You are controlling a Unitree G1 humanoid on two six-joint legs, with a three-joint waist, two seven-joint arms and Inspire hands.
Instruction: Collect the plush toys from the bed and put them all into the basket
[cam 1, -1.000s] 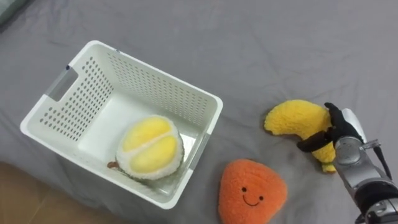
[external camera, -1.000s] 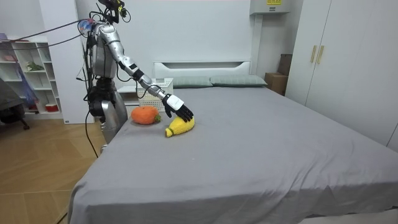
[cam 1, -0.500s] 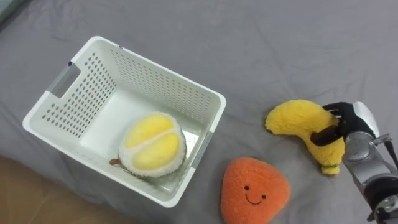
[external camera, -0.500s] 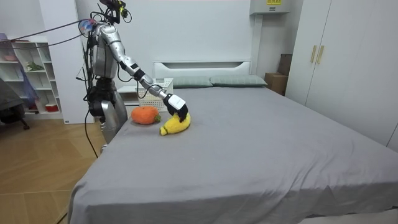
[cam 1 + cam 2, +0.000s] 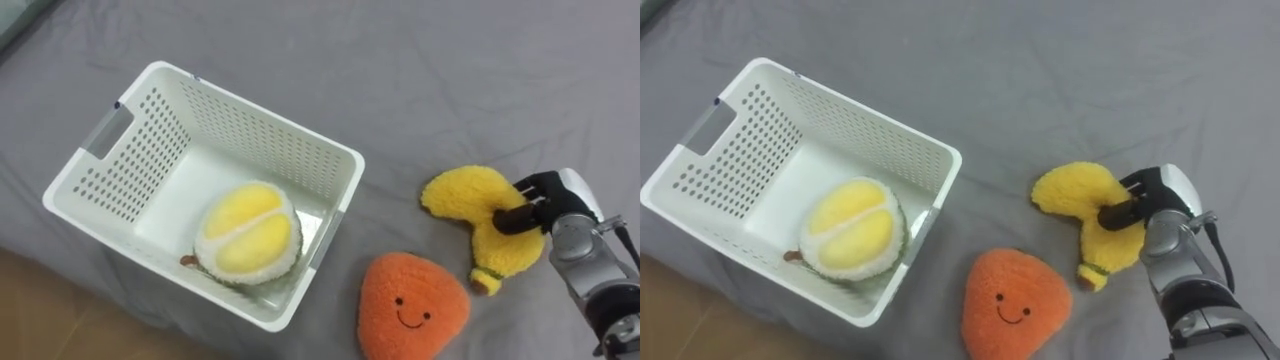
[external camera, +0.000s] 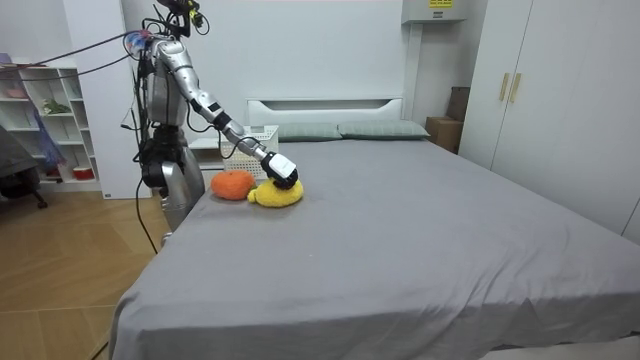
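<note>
The yellow banana plush lies on the grey bed near the robot's edge, the right hand clasping its bent middle. Just beside it sits an orange plush. Along that edge stands a white basket, apart from both, holding a durian plush.

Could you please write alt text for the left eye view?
The robot's right hand grips a yellow banana plush on the grey bed. An orange smiling plush lies beside it, and a white perforated basket to the left holds a round yellow-and-white plush.
</note>
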